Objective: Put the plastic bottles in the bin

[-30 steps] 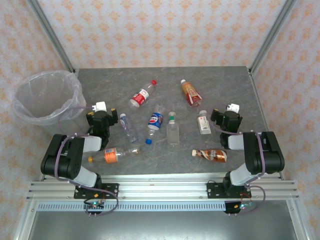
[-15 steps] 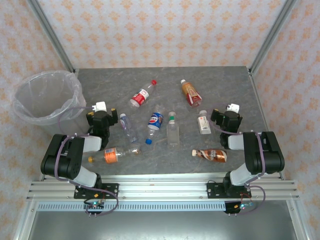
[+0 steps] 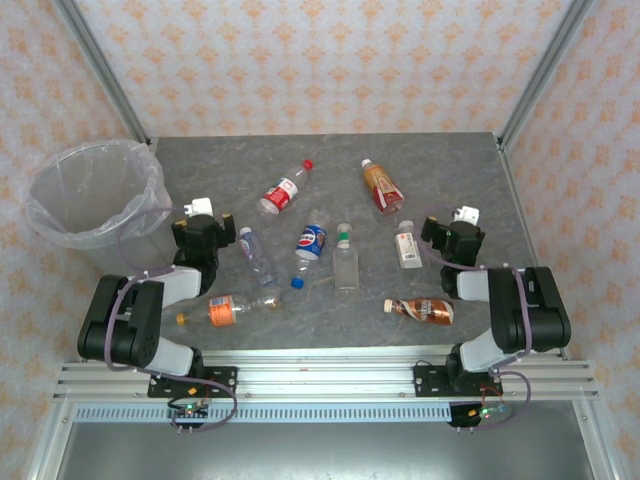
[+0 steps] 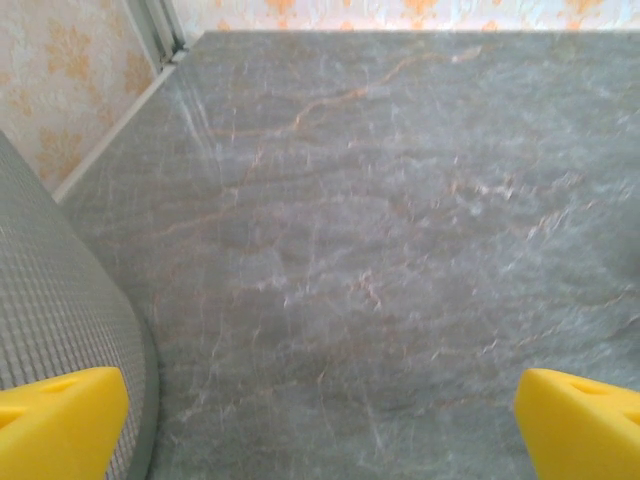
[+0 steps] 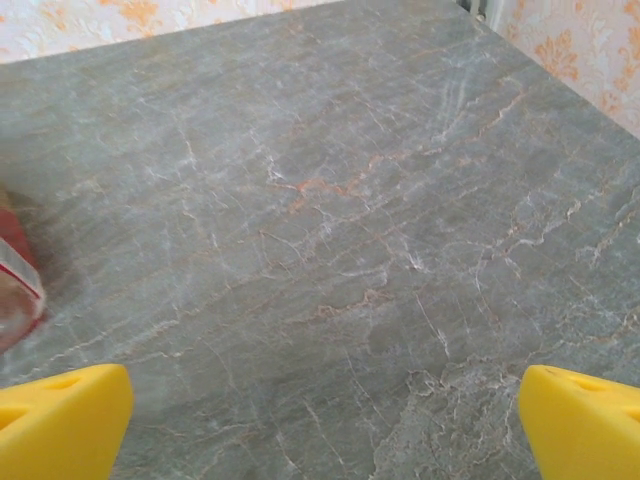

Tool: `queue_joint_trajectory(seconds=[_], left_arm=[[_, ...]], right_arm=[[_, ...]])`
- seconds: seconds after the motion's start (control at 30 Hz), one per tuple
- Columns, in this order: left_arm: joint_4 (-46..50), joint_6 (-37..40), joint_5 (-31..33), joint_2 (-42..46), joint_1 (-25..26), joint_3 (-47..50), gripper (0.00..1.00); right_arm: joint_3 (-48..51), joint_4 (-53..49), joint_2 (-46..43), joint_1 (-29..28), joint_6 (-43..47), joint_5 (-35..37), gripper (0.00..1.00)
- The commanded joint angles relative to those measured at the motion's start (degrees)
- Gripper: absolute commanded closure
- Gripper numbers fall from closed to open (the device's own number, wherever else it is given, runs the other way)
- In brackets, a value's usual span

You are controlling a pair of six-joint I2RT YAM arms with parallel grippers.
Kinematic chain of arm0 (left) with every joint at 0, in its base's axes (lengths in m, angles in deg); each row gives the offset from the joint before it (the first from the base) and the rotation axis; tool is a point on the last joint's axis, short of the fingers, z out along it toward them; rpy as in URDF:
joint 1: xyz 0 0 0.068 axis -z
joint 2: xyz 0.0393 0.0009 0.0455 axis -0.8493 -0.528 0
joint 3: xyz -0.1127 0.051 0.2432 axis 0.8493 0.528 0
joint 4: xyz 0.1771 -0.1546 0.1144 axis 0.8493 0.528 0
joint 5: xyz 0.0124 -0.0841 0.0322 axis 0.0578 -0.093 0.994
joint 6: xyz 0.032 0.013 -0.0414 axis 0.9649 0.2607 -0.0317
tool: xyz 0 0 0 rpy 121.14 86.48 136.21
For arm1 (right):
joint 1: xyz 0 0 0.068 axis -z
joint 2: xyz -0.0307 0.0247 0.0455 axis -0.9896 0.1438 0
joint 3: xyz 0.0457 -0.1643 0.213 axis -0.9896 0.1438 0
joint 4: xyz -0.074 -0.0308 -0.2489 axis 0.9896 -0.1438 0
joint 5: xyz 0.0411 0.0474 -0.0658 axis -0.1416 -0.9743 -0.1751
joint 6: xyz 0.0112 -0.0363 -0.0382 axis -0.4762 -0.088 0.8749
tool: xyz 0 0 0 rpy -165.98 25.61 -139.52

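While eight bottles (image 3: 311, 243) lie, one bin (image 3: 100, 236) stands

Left end effector (image 4: 320, 425), fingers spread wide, faces bare surface (image 4: 380, 230). There's open room ahead, but the bin (image 4: 55, 330) wall crowds in close on its left. Right end effector (image 5: 320, 425), just as wide, has open stone in front, with a red-labelled bottle (image 5: 14, 290) edging in at left. Between the arms, scattered bottles (image 3: 346, 262) clutter the middle; the far strip lies bare.
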Motion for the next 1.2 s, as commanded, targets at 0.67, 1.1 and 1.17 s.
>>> queue_joint_trajectory(seconds=[0.67,1.1,1.17], left_arm=[[62.0,-40.7,-2.0,13.2,7.6,-23.4,0.00],[80.2,-53.8,-10.2,19.2,13.3,-22.4,0.00],[76.1,-52.2,-11.8,17.6,13.3,-21.6,0.00]], right_arm=[[3.1,-25.1,-31.9,-0.2,-24.4,1.3,0.01],[0.6,-29.5,-28.3,-0.2,-26.1,-2.7,0.01],[-0.4,-29.2,-26.4,-0.2,-26.2,-3.9,0.01]])
